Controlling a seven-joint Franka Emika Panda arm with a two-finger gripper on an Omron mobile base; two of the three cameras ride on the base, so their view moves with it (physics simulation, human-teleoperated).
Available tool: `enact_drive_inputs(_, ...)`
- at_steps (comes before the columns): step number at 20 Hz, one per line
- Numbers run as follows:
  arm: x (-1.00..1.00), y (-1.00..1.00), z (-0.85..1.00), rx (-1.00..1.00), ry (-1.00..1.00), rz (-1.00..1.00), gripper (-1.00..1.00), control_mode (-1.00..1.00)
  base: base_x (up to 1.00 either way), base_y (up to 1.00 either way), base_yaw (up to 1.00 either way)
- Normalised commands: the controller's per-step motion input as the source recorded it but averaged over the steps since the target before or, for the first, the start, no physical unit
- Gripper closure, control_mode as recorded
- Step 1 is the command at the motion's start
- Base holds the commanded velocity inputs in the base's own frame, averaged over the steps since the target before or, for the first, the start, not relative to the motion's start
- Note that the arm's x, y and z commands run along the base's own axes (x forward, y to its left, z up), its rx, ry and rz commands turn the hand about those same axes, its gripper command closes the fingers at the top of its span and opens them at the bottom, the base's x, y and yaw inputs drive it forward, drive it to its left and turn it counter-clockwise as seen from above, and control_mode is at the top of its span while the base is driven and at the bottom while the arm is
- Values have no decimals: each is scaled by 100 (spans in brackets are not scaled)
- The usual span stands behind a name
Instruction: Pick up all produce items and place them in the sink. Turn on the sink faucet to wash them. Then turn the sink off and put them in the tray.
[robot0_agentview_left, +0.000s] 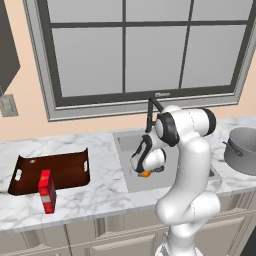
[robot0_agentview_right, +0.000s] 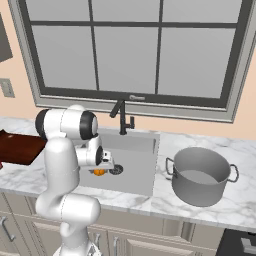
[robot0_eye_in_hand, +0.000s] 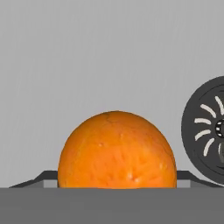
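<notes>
The orange (robot0_eye_in_hand: 117, 151) sits on the sink (robot0_agentview_left: 126, 145) floor beside the drain (robot0_eye_in_hand: 205, 127), framed between the spread jaws of the gripper (robot0_eye_in_hand: 117, 181), which is lowered around it, seemingly not clamped.

I see a white marble worktop (robot0_agentview_left: 100, 192) carrying a wooden tray (robot0_agentview_left: 60, 172), a red box (robot0_agentview_left: 47, 191) and a grey pot (robot0_agentview_right: 201, 175).

One orange fruit (robot0_eye_in_hand: 117, 151) lies in the one sink (robot0_agentview_right: 132, 142), beside a single round drain (robot0_eye_in_hand: 208, 131). The counter carries one wooden tray (robot0_agentview_left: 60, 170), one red box (robot0_agentview_left: 47, 191) and one grey pot (robot0_agentview_right: 201, 175). Behind the basin stands what looks like one dark faucet (robot0_agentview_right: 121, 116).
</notes>
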Motion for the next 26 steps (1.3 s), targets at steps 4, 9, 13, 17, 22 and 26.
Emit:
enact_drive_inputs(4,-12,1,7,-1,-13,0,-100,-100,0,0,0)
enact_drive_inputs(9,-15,2,30,-2,-16,0,-100,-100,0,0,0)
enact_drive_inputs(13,-18,0,43,-2,-9,0,-100,-100,0,0,0)
enact_drive_inputs(17,-23,0,60,-1,-6,0,-100,-100,0,0,0)
enact_drive_inputs(22,-16,0,84,0,-3,-2,-100,-100,0,0,0)
enact_drive_inputs(26,0,9,98,0,0,-7,-100,-100,0,0,0)
